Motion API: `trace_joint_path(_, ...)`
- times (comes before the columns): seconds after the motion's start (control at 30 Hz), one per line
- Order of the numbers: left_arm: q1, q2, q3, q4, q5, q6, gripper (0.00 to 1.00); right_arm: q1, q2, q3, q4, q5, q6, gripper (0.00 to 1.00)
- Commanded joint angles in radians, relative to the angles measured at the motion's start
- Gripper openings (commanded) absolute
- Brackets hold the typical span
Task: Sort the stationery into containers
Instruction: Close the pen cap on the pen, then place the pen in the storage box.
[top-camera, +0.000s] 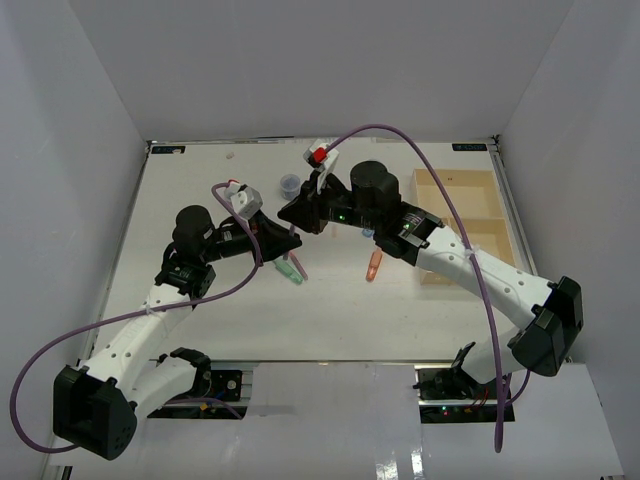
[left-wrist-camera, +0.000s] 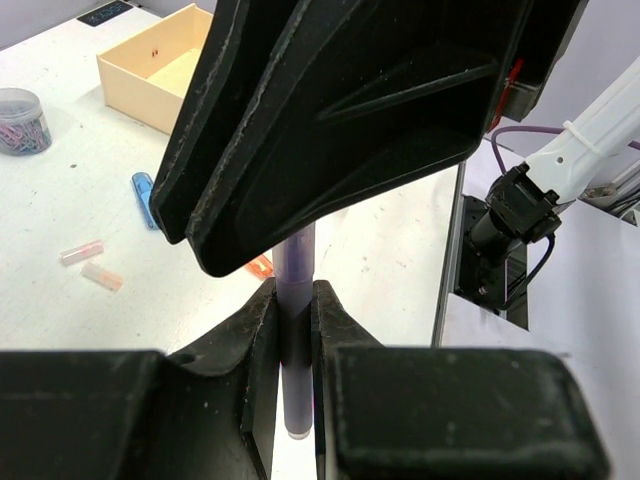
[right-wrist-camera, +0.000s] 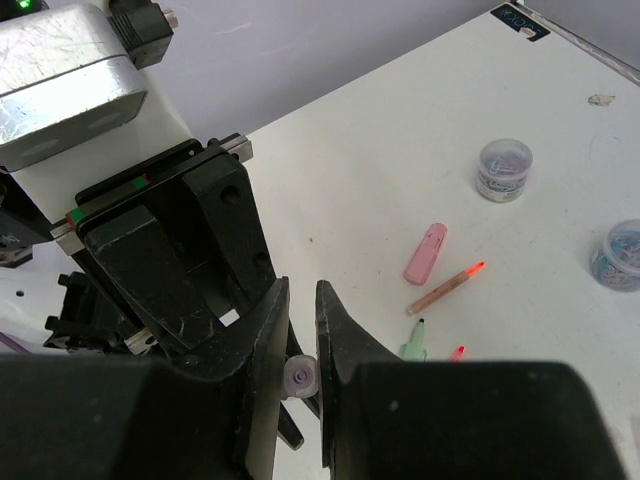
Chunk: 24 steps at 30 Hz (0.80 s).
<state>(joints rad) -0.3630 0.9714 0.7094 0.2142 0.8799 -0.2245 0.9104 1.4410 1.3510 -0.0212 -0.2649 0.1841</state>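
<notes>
Overhead, the two arms reach inward and meet above the middle of the desk (top-camera: 330, 320). The left gripper (top-camera: 288, 241) and the right gripper (top-camera: 290, 213) are tip to tip, and a purple pen shows between the black fingers. The pale wooden tray (top-camera: 488, 215) lies at the far right. A green marker (top-camera: 290, 270) and an orange pen (top-camera: 373, 265) lie loose on the near side of the grippers, and a small round pot (top-camera: 290, 184) stands on the far side.

From the left wrist, the left jaws are clamped on a purple pen (left-wrist-camera: 297, 300) held above the desk. Its upper part vanishes behind the right gripper's black body, which fills the top of the view.

From the right wrist, only the pen's round lilac end shows, pinched between the right jaws. The left gripper comes in at a slant from the upper left. A pink eraser-like piece (right-wrist-camera: 425, 252) lies on the desk beyond.
</notes>
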Motion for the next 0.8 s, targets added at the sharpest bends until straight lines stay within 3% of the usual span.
trace_joint_path(0.0, 0.018, -0.045, 0.052, 0.237, -0.041, -0.012, 0.05, 0.022, 0.018, -0.064, -0.243, -0.017, -0.003, 0.08)
trace_joint_path(0.17, 0.018, -0.033, 0.045, 0.223, -0.013, -0.038, 0.24, 0.022, 0.002, -0.044, -0.235, 0.047, -0.012, 0.08)
trace_joint_path(0.6, 0.015, -0.046, 0.009, 0.159, 0.007, -0.05, 0.61, 0.002, -0.013, -0.012, -0.233, 0.199, -0.032, 0.08)
trace_joint_path(0.77, 0.015, -0.048, 0.01, 0.093, -0.044, -0.044, 0.87, -0.077, -0.083, -0.078, -0.24, 0.328, -0.044, 0.08)
